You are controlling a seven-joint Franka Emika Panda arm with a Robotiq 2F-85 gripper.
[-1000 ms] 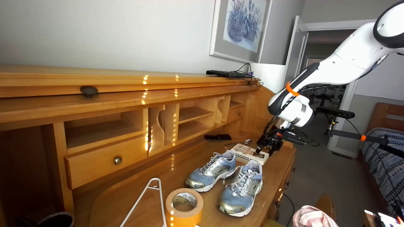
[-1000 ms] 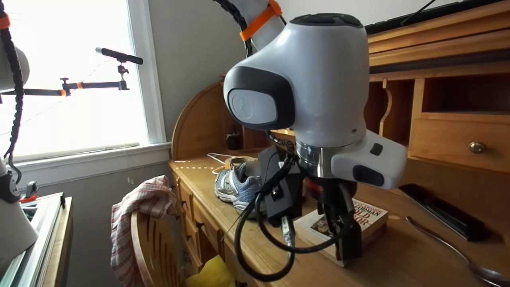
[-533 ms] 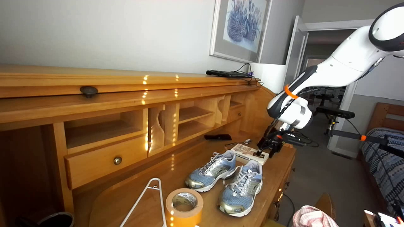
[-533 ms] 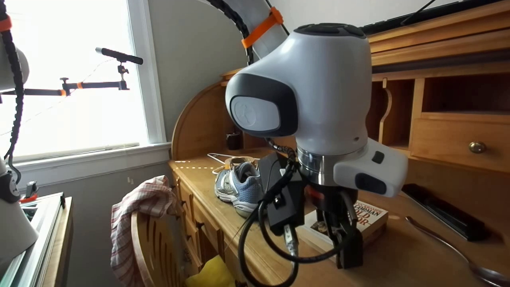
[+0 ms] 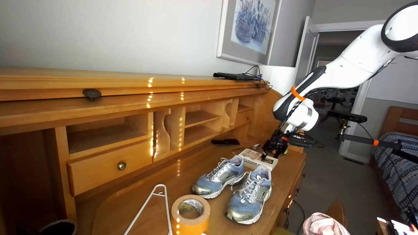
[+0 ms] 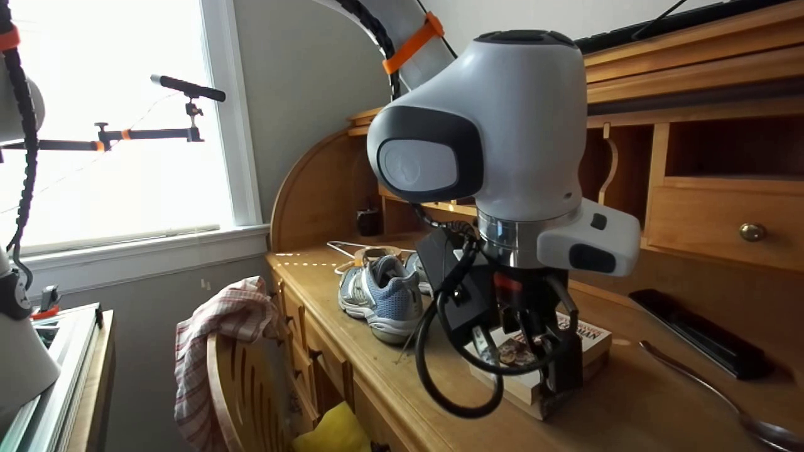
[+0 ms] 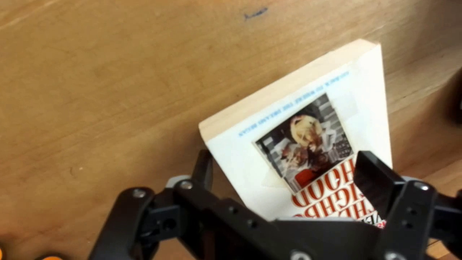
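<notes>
- The gripper (image 7: 283,160) is spread wide, nothing held between its fingers.
- The book (image 7: 306,139) lies flat on the desk (image 7: 90,90), right of centre in the wrist view.
- In the wrist view, the finger at frame left stands beside the book's edge, while the one at frame right overlaps the cover; whether either touches, I cannot tell.
- Just changed: in an exterior view the wrist (image 6: 527,125) sits slightly higher and further right in the frame than a moment ago, showing more of the far shoe (image 6: 419,273) near frame centre.
- In both exterior views the book has kept its place; only the arm (image 5: 356,62) has shifted.
- For the work, this seems a change of hand position alone: the book looks neither gripped nor moved.
- In an exterior view, the near shoe (image 5: 249,195) lies just below the book in the frame, with the tape (image 5: 192,225) and hanger (image 5: 166,195) toward the bottom, all unmoved.
- The spoon (image 6: 776,434) and black case (image 6: 697,333) lie at lower right in an exterior view, apart from the gripper.
</notes>
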